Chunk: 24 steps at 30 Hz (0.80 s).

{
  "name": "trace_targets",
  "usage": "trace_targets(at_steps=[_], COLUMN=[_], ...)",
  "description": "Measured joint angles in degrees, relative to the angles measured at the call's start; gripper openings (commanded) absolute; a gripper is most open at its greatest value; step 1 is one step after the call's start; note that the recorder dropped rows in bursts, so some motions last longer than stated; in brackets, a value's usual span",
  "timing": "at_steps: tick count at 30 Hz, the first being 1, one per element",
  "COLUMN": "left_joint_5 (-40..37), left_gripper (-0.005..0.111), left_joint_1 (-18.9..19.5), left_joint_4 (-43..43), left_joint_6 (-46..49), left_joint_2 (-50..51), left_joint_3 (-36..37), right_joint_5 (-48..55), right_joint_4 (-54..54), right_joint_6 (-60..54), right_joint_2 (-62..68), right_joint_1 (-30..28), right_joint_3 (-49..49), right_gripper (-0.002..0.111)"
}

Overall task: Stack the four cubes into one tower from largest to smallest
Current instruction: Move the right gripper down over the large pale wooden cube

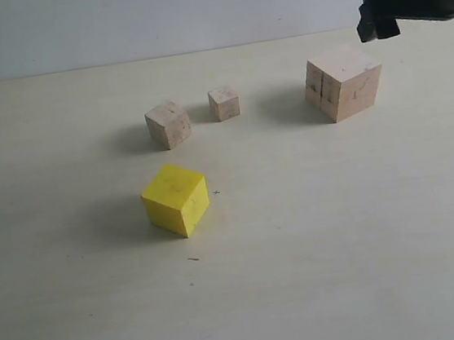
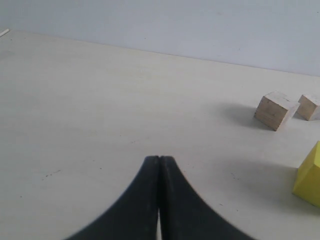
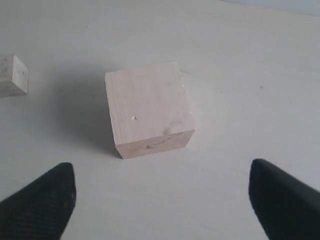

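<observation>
1. A pale, bare surface [image 1: 321,274] runs back to a blank grey wall. Four cubes stand apart on it, and no tower is begun.
2. The large pale pinkish wooden cube with dark cracks [image 1: 344,83] sits far right. Your right claw [image 3: 162,200] hangs near it, above the surface, jaws wide and empty.
3. Your left claw [image 2: 159,162] is pressed together, holding nothing, well apart from every cube.
4. The medium bright yellow cube [image 1: 176,199] sits left of centre, nearest the exterior camera. Beyond it, the small beige wooden cube [image 1: 168,124] and the tiniest beige wooden cube [image 1: 224,103] stand near each other, not touching.
5. Risk: the large cube looks turned slightly against the line of your right claw's jaws. Closing on it so could catch corners and twist or skid it.
6. Risk: set the yellow cube off-centre on that base and every later layer inherits the lean.
7. Risk: wide jaws descending on either beige cube may nudge its neighbour.
</observation>
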<state>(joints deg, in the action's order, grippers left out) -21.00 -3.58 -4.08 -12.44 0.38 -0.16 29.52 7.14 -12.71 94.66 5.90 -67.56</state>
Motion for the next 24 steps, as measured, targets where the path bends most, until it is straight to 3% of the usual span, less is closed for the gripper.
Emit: trace_targets(at_steps=[1,24], left_joint_5=[0.0,0.0], left_gripper=[0.0,0.0], left_joint_1=[0.0,0.0], left_joint_4=[0.0,0.0], left_joint_6=[0.0,0.0], left_joint_2=[0.0,0.0], left_joint_3=[0.0,0.0], right_joint_5=[0.87,15.22], right_joint_4=[-0.12,-1.25], right_joint_6=[-0.44,-3.46], right_joint_2=[0.93,19.91], right_joint_1=[0.0,0.0], right_joint_3=[-1.09,-23.34], right_gripper=[0.105,0.105])
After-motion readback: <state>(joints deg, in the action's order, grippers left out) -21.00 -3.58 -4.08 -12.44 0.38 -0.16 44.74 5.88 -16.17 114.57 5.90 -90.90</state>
